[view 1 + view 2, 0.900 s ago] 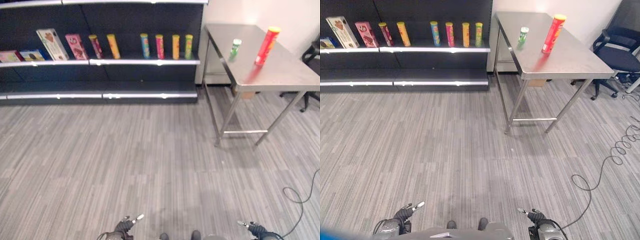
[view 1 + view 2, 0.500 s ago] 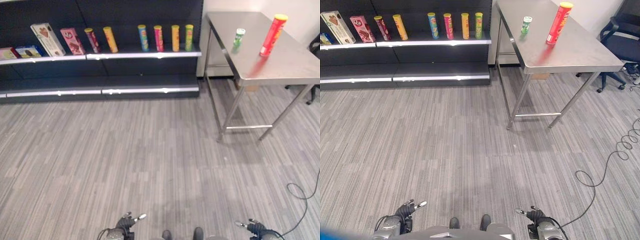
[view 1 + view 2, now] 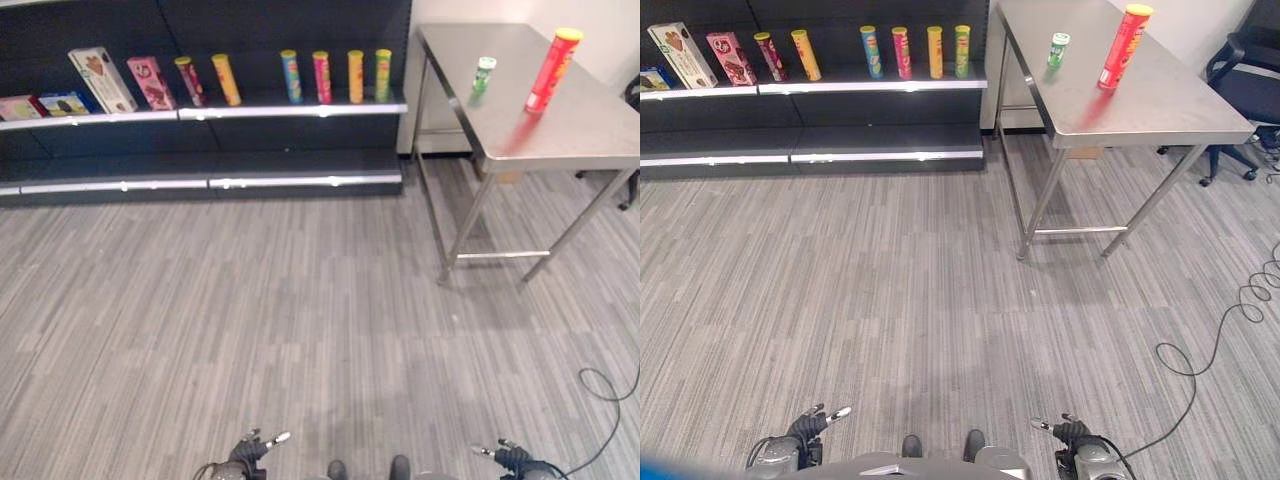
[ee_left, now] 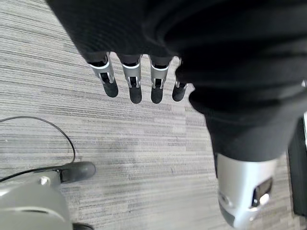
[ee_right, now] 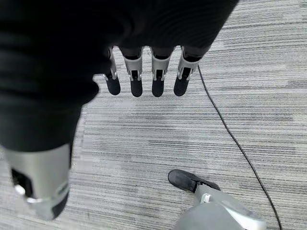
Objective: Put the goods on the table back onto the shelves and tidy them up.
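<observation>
On table (image 3: pixel 1160 100): red can (image 3: pixel 1124 45), green can (image 3: pixel 1057 50), well apart from both hands' fingers (image 4: pixel 135 86).

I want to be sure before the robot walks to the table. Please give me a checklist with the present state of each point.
1. Goods to collect are standing on the table: ok, a tall red can and a small green can are both upright there.
2. Left hand is free: ok, fingers straight, holding nothing.
3. Right hand is free: ok, fingers straight, holding nothing.
4. Room on the shelf for the goods: ok, there are gaps in the row of cans.
5. Table within reach now: not ok, it stands far ahead to the right.
6. Floor path to the table: ok, bare carpet; the office chair stands beyond the table.
</observation>
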{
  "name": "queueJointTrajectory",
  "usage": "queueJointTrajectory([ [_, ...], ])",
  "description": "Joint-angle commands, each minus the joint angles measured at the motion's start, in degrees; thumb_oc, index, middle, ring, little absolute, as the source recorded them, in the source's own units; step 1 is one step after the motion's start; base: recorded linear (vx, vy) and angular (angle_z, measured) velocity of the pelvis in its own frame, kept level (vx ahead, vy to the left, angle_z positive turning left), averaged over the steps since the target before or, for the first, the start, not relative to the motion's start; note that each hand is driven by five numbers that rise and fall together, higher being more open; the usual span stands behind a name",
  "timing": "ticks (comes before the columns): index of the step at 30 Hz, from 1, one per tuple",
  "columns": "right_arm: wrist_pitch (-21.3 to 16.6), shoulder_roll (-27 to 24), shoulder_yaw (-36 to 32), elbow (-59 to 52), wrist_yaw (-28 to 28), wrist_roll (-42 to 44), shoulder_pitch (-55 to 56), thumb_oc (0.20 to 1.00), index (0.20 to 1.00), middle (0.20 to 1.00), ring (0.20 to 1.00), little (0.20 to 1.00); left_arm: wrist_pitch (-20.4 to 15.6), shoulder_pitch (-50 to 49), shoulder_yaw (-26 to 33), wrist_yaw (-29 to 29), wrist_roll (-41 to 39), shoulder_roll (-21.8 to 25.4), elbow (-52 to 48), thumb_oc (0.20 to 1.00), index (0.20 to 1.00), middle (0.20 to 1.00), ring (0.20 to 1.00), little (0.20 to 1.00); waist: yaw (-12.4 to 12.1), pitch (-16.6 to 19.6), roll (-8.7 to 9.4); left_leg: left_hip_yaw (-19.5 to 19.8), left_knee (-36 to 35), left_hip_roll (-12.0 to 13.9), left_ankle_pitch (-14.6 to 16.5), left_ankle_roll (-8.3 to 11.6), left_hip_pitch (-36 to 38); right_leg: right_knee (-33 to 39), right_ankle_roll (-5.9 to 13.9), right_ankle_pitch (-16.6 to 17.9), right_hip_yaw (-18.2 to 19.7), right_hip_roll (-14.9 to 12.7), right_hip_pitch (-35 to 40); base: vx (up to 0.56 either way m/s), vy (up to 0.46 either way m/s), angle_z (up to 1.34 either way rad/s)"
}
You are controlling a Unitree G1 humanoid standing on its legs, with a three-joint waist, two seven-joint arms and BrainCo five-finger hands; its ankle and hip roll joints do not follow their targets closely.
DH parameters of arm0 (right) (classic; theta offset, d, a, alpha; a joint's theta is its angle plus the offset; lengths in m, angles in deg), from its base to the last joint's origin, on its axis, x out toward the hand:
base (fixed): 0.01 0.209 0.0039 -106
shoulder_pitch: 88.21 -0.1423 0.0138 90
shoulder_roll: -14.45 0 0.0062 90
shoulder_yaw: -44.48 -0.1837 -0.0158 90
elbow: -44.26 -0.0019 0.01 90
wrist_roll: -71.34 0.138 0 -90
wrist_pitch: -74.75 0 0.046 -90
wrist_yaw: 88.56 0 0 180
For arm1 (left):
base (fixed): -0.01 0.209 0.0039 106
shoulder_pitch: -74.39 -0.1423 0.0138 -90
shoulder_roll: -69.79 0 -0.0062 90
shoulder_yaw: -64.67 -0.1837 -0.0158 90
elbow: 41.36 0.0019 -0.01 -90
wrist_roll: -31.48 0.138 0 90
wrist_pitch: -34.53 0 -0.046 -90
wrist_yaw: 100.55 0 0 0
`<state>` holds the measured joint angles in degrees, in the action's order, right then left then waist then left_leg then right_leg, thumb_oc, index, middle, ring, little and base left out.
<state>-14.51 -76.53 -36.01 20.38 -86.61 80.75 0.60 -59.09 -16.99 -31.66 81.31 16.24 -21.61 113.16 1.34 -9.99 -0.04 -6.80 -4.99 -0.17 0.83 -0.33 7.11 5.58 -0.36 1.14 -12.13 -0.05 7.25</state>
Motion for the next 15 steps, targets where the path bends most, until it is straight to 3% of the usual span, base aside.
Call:
queueJointTrajectory([
  [1,-0.81,-1.37,1.69,1.96,-0.07,-0.47,-3.08,1.000,1.000,1.000,1.000,1.000,-1.09,3.11,-0.38,0.42,-0.80,0.78,2.78,1.000,1.000,1.000,1.000,1.000,-0.70,0.30,2.05,-0.05,3.38,1.88,3.76,2.89,-2.60,-3.95,8.69,-7.39,0.39,-7.20,-0.22,-0.01,0.097,0.01],
  [8,-0.55,-1.46,2.33,1.75,-0.77,-1.71,-4.01,1.000,1.000,1.000,1.000,1.000,-0.96,2.94,-0.81,-0.49,-0.03,1.16,2.80,1.000,1.000,1.000,1.000,1.000,-1.75,-1.35,1.81,0.42,4.68,0.05,5.25,0.06,-3.42,-16.69,10.78,-7.95,1.36,-10.21,-7.01,-0.02,0.125,-0.03],
  [10,-0.49,-1.52,2.25,1.54,-1.07,-1.82,-3.83,1.000,1.000,1.000,1.000,1.000,-0.78,2.80,-0.82,-0.70,0.83,1.42,3.11,1.000,1.000,1.000,1.000,1.000,-1.73,-2.12,1.93,0.99,4.75,-0.98,5.94,-1.15,-2.50,-23.64,11.22,-6.49,2.62,-11.57,-10.02,0.04,0.202,-0.01],
  [11,-0.52,-1.58,2.34,1.40,-1.29,-2.00,-3.46,1.000,1.000,1.000,1.000,1.000,-0.57,2.74,-0.62,-0.82,1.38,1.71,3.49,1.000,1.000,1.000,1.000,1.000,-1.52,-3.07,2.06,1.69,4.53,-1.83,6.52,-2.32,-0.99,-30.13,11.08,-2.89,3.36,-12.59,-12.49,0.08,0.172,-0.02],
  [13,-0.62,-1.52,2.35,1.18,-1.32,-1.59,-2.97,1.000,1.000,1.000,1.000,1.000,-0.51,2.72,-0.72,-0.85,1.36,1.93,3.42,1.000,1.000,1.000,1.000,1.000,-1.20,-3.72,1.82,2.55,4.22,-1.75,7.02,-2.68,0.04,-35.23,10.60,-1.64,4.98,-11.69,-15.97,0.12,0.112,-0.02],
  [15,-0.74,-1.61,2.47,1.01,-1.29,-1.15,-2.84,1.000,1.000,1.000,1.000,1.000,-0.70,2.91,-1.02,-0.91,1.62,1.84,3.39,1.000,1.000,1.000,1.000,1.000,-0.67,-3.97,1.64,3.33,3.47,-1.66,7.61,-2.47,1.54,-34.15,9.89,-2.98,5.87,-9.90,-19.00,0.17,0.019,0.30],
])
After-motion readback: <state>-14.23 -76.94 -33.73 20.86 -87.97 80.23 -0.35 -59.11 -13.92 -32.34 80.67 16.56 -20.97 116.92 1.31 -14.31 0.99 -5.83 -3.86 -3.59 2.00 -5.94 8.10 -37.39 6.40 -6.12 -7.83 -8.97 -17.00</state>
